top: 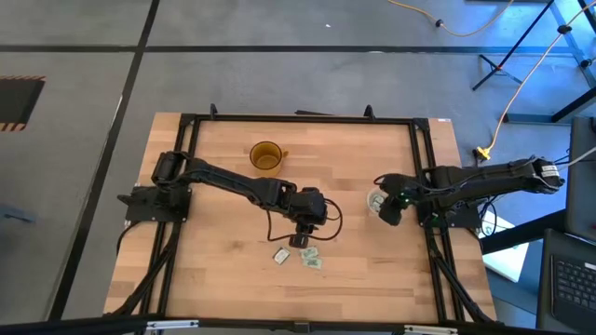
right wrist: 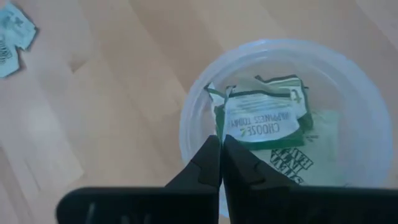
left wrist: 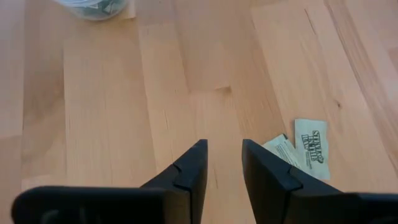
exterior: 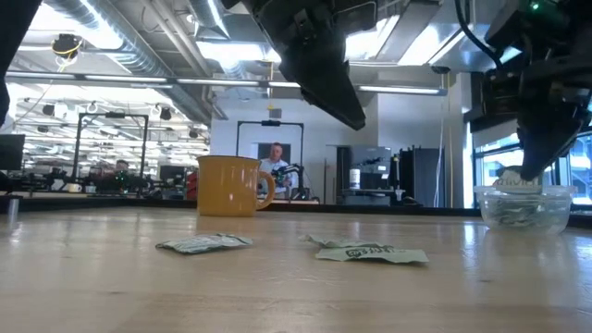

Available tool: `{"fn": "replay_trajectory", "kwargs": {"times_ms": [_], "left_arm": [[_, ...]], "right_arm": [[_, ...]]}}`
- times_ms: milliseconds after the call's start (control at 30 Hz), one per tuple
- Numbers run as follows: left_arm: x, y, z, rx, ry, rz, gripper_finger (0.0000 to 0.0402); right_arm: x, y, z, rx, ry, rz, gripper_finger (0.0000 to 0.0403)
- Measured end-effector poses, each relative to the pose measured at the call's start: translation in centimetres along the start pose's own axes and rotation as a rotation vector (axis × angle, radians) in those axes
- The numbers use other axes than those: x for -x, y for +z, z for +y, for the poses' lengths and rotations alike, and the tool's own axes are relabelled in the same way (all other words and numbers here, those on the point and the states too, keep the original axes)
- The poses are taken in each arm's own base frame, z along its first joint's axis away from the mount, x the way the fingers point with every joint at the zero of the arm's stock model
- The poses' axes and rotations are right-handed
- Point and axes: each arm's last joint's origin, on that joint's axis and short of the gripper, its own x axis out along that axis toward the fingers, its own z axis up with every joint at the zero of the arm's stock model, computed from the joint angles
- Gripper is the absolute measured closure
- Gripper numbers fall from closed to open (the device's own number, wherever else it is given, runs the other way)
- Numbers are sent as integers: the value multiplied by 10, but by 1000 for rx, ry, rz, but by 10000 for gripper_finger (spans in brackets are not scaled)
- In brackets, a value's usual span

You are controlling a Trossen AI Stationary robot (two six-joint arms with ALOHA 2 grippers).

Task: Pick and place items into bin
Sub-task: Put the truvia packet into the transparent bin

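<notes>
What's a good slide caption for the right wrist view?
Right gripper, shut, hovers over the round clear plastic bin holding pale green and white wrapped packets.

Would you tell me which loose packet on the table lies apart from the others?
The packet nearest the left arm's side lies alone; the other two packets overlap beside it.

Bin [right wrist: 348,81]: small, round, clear whitish plastic cup, upright on the desk's right side, holding several packets [right wrist: 264,121] piled flat and overlapping. Loose packets [top: 310,258]: three, pale green and white, flat on the desk near the front middle, close together.
</notes>
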Motion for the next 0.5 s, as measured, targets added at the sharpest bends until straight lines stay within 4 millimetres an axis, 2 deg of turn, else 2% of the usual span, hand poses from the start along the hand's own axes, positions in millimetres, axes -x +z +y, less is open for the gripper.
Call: {"fn": "replay_trajectory", "kwargs": {"times_ms": [333, 500], "left_arm": [[0, -1, 0, 0, 0, 7, 308], [0, -2, 0, 19, 1, 18, 308]], "right_arm": [[0, 0, -2, -1, -32, -11, 398], [0, 1, -3, -2, -88, -55, 386]]}}
